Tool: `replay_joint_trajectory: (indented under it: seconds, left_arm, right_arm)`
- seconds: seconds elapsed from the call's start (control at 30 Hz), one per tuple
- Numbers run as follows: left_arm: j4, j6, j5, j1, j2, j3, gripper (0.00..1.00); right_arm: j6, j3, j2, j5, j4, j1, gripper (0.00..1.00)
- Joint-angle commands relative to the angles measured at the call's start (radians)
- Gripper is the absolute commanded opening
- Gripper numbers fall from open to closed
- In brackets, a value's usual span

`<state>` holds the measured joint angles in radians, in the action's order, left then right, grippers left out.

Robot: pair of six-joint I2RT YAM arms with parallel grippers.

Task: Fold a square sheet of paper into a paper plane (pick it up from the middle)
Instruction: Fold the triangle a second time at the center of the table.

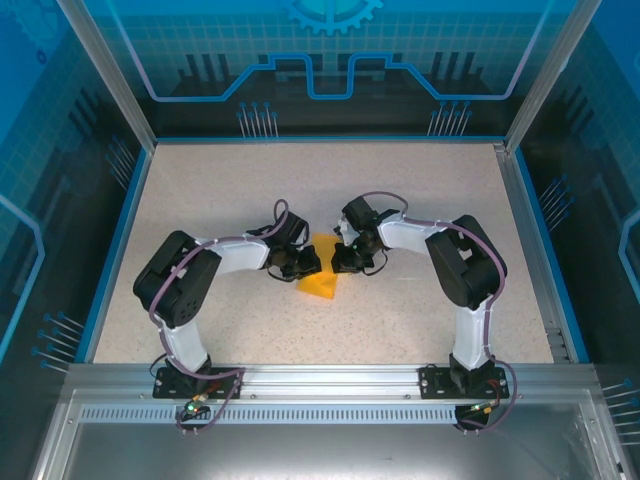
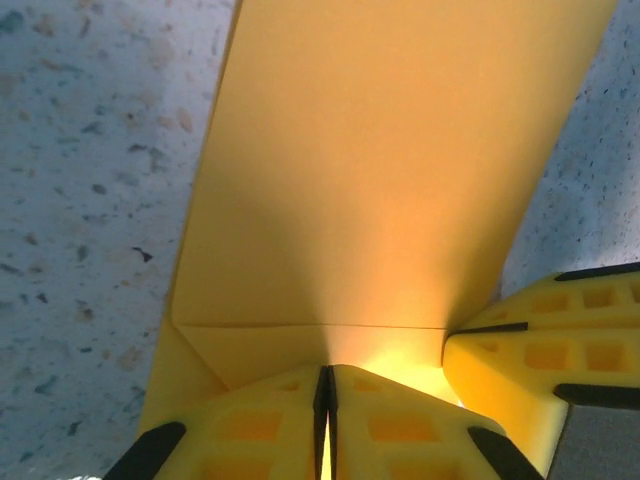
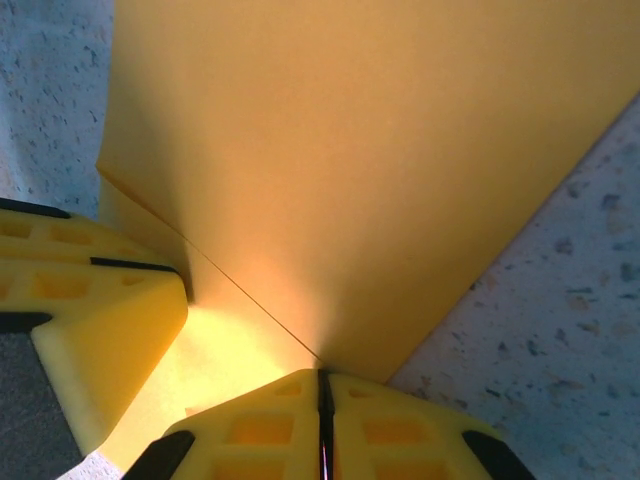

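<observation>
Speckled table, left claw, right claw pinching orange paper

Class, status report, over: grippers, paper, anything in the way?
Left gripper shut on paper. Right gripper shut on paper. Paper partly folded. Nothing in the way.

Orange-yellow paper, speckled beige table, blue walls

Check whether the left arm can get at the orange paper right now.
Likely yes: the left gripper looks shut on the sheet of paper at its near edge, with nothing between them. The right gripper pinches the same sheet close beside it.
</observation>
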<state>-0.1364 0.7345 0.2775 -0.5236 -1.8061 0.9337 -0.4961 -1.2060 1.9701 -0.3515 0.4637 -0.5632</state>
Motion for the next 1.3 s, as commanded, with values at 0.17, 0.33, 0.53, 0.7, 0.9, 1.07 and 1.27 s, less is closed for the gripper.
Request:
replay_joint_trajectory:
  seconds: [0.17, 0.33, 0.53, 0.7, 0.9, 1.07, 1.27]
  left_arm:
    - [-0.072, 0.04, -0.037, -0.001, -0.059, -0.025, 0.1]
    - [-0.068, 0.048, -0.037, 0.0, -0.064, -0.039, 0.1]
    - [-0.062, 0.051, -0.033, -0.001, -0.061, -0.047, 0.1]
    - [-0.054, 0.053, -0.034, -0.001, -0.062, -0.053, 0.1]
    - [-0.052, 0.057, -0.032, 0.0, -0.062, -0.053, 0.1]
    - [-0.051, 0.058, -0.033, 0.0, -0.062, -0.053, 0.1]
    - [-0.059, 0.058, -0.039, -0.001, -0.067, -0.05, 0.1]
  right_arm:
    - [-0.008, 0.006, -0.108, 0.012, -0.021, -0.039, 0.1]
    - [-0.073, 0.063, -0.192, 0.037, -0.061, -0.09, 0.1]
    - [-0.146, 0.125, -0.205, 0.06, -0.091, -0.17, 0.1]
    - [-0.157, 0.119, -0.163, 0.083, -0.093, -0.194, 0.09]
    - [-0.152, 0.102, -0.124, 0.096, -0.079, -0.194, 0.09]
    - [-0.145, 0.1, -0.105, 0.072, -0.078, -0.196, 0.1]
    - [-0.133, 0.104, -0.091, 0.085, -0.044, -0.196, 0.09]
